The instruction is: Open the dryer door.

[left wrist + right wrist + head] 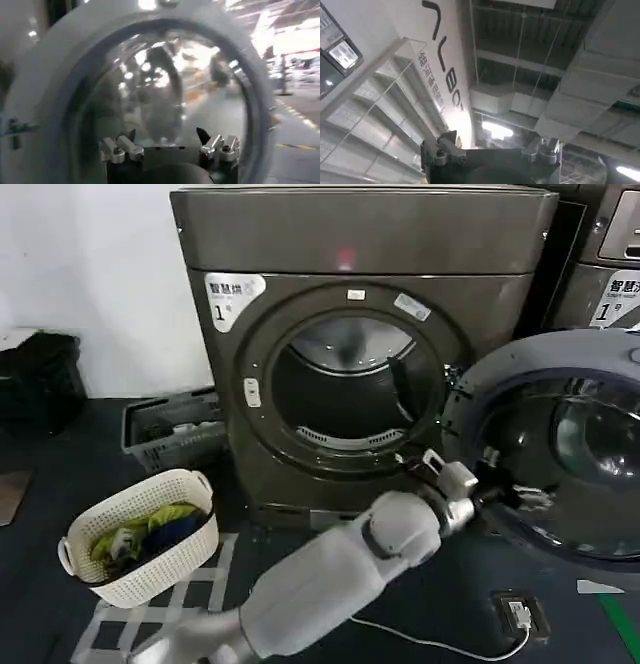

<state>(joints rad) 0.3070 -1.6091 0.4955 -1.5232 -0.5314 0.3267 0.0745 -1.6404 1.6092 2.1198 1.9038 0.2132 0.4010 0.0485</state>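
Note:
The dryer door (590, 434) stands swung wide open to the right of the dryer (360, 244), its grey inner face and dark glass turned toward me. The drum opening (345, 384) is uncovered. My left arm reaches across from the lower left, and my left gripper (515, 494) sits at the door's inner face near its lower left rim. In the left wrist view the left gripper (166, 136) is open, close in front of the door's glass (165, 80), with nothing between its fingers. My right gripper (495, 142) is parked, open, pointing at the ceiling.
A white laundry basket (140, 534) with clothes stands on the floor at the left, with a grey crate (170, 429) behind it. A second machine (610, 264) stands at the far right. A small device with a white cable (520, 614) lies on the floor below the door.

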